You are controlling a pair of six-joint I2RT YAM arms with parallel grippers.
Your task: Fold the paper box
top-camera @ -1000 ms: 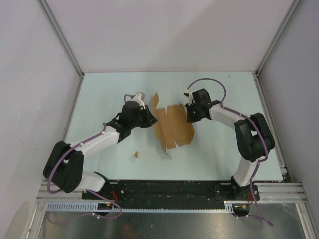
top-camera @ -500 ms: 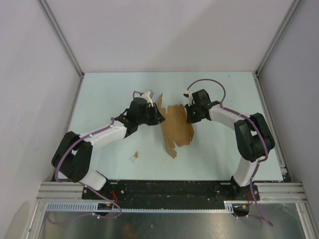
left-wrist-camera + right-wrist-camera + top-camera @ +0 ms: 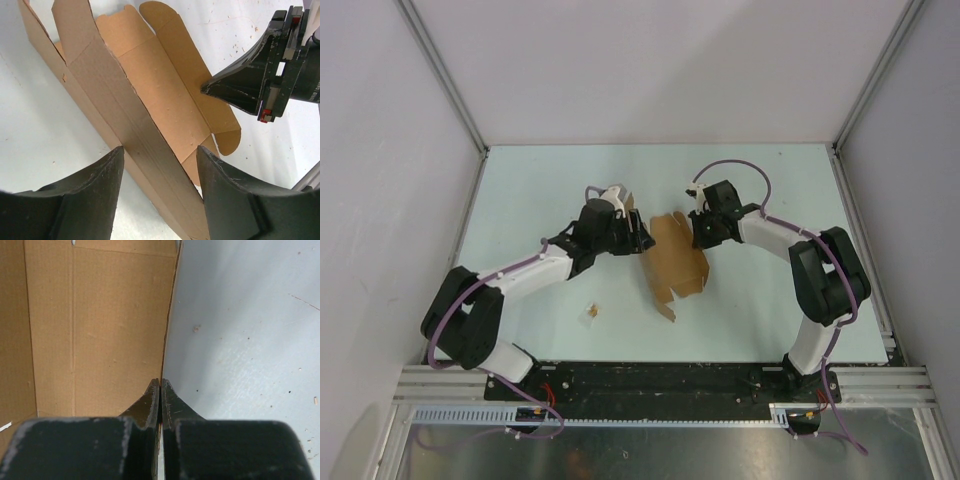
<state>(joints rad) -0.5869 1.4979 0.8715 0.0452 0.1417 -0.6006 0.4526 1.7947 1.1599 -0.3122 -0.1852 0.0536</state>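
The paper box (image 3: 676, 262) is a brown die-cut cardboard sheet on the pale table, partly folded, with its left panel raised. In the left wrist view the box (image 3: 165, 85) has this raised panel running between my open left gripper's (image 3: 160, 167) fingers, which straddle it without clamping. In the top view the left gripper (image 3: 642, 240) is at the sheet's left edge. My right gripper (image 3: 698, 236) is at the sheet's upper right edge. In the right wrist view the right gripper (image 3: 161, 385) is shut on the thin edge of the cardboard (image 3: 95, 325). It also shows in the left wrist view (image 3: 210, 89).
A tiny brown scrap (image 3: 592, 312) lies on the table in front of the left arm. Grey walls with metal rails (image 3: 445, 75) enclose the table on the left, back and right. The black base rail (image 3: 650, 382) runs along the near edge.
My left gripper has moved right against the sheet's left side, folding the left panel inward, and has opened. The sheet looks narrower. The right gripper has held its place.
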